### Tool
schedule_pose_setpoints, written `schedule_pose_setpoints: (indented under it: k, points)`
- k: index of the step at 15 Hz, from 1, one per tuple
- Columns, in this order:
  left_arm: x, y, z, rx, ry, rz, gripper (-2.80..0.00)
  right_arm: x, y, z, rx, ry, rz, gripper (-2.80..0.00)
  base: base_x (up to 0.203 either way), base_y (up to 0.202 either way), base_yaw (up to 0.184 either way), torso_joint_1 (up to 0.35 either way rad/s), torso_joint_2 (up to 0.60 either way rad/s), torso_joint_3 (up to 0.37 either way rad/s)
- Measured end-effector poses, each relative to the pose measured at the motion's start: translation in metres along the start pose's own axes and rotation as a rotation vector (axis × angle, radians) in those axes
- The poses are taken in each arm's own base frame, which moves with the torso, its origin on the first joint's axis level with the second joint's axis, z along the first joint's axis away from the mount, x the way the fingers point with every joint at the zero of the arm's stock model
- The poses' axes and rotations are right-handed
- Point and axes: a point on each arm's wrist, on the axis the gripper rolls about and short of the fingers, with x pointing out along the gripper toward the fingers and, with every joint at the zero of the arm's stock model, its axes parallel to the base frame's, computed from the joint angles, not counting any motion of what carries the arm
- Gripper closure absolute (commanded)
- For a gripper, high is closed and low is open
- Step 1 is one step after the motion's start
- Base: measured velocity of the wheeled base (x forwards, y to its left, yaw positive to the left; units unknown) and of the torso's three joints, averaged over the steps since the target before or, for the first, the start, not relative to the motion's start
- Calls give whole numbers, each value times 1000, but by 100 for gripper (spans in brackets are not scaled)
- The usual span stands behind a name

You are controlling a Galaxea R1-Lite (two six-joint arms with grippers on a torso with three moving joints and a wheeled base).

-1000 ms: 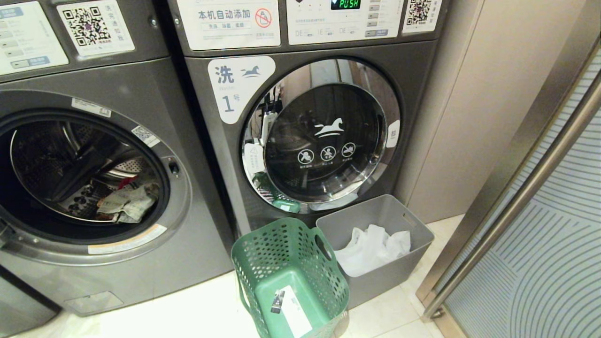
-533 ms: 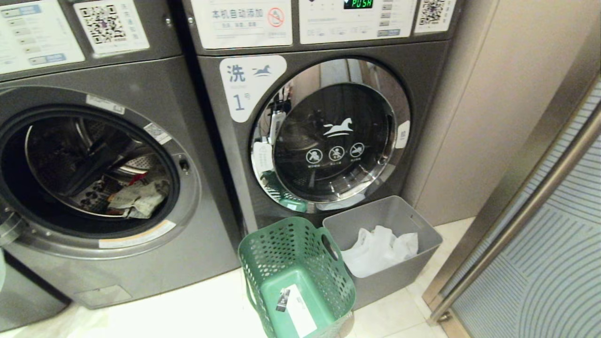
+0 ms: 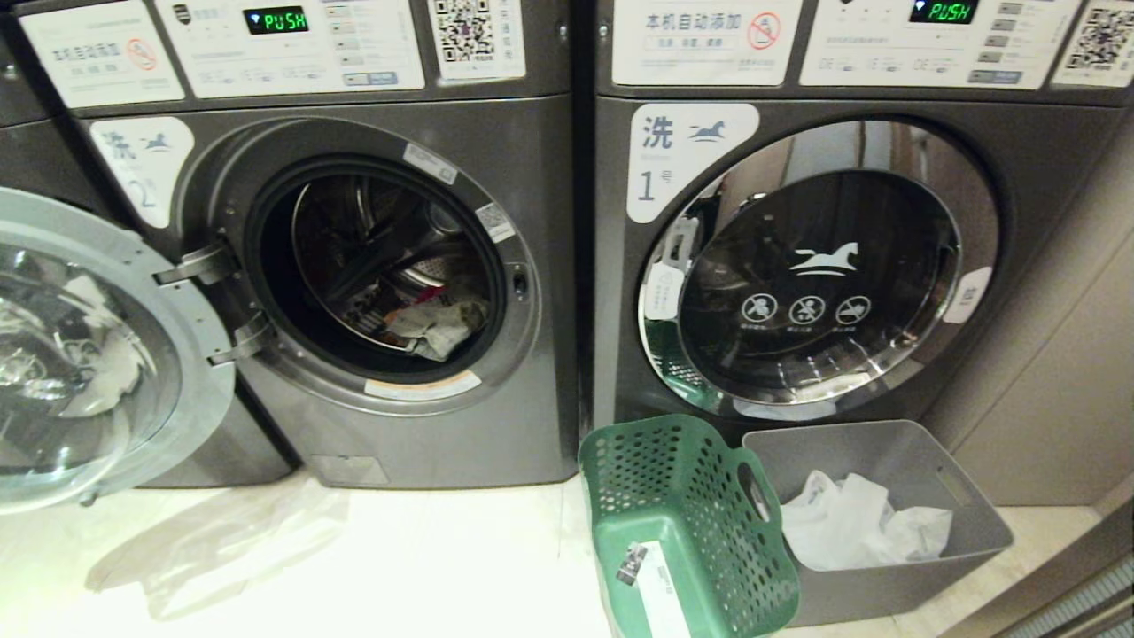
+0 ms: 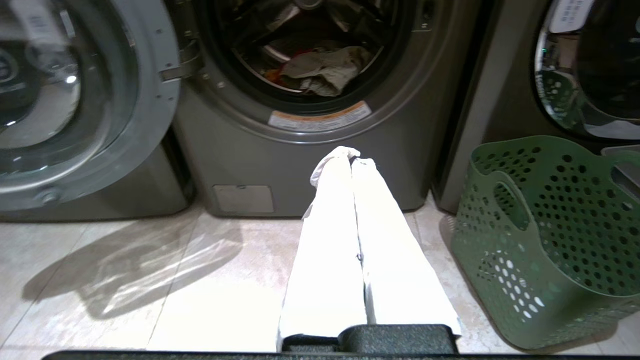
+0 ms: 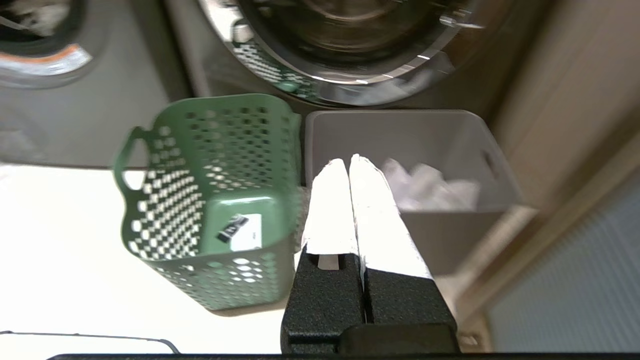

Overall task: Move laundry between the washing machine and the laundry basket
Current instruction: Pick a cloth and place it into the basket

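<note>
The washing machine (image 3: 532,159) marked 2 stands with its round door (image 3: 97,354) swung open to the left. Crumpled laundry (image 3: 434,323) lies low in the drum, a pale cloth with red showing behind it. In the left wrist view the laundry (image 4: 325,70) shows red and orange edges. The green laundry basket (image 3: 673,470) stands on the floor to the machine's right, holding only a label. My left gripper (image 4: 352,157) is shut and empty, low in front of the machine. My right gripper (image 5: 348,162) is shut and empty, between the basket (image 5: 215,200) and a grey bin.
The like machine marked 1 (image 3: 1019,142) stands to the right, its door closed. Below it a grey bin (image 3: 850,430) holds a white cloth (image 3: 850,523), right beside the basket. The open door juts out over the pale floor (image 3: 399,567) on the left.
The whole head view has swung left, bringing the open machine and its door further into view. Nothing in the scene itself has moved.
</note>
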Motion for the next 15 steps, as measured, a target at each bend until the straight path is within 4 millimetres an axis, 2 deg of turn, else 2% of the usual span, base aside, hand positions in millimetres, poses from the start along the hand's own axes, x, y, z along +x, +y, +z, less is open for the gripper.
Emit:
schedule_pose_setpoints:
  k: [9, 15]
  points:
    - [0, 0, 0, -15, 0, 1, 0, 0, 0, 0, 2, 0, -1, 0, 0, 7, 7, 0, 1, 1]
    - [0, 0, 0, -28, 0, 4, 0, 0, 0, 0, 4, 0, -2, 0, 0, 179, -3, 2, 3, 2]
